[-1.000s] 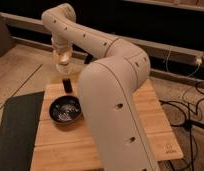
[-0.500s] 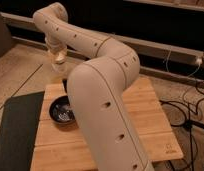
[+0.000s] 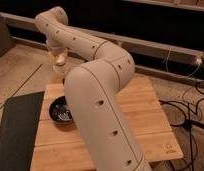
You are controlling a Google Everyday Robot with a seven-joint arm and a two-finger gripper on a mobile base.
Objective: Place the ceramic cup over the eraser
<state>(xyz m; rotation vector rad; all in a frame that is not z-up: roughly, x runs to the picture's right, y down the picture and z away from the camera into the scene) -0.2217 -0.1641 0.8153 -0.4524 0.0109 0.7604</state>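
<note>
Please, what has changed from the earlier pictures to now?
The arm swung left in the picture, and its thick near link now hides more of the wooden table. The gripper shifted slightly left, hovering near the table's far left corner. The black bowl stayed put.

ceramic cup (image 3: pixel 59 64), upright, in hand (image 3: pixel 58 58) above table (image 3: pixel 145 102) edge

The gripper (image 3: pixel 59 63) hangs above the far left corner of the wooden table (image 3: pixel 145 112). Below the jaws and a bit nearer sits the black bowl (image 3: pixel 61 111), in the way. The big arm (image 3: pixel 97 95) blocks the table's middle. Past the jaws is open floor (image 3: pixel 20 70).
</note>
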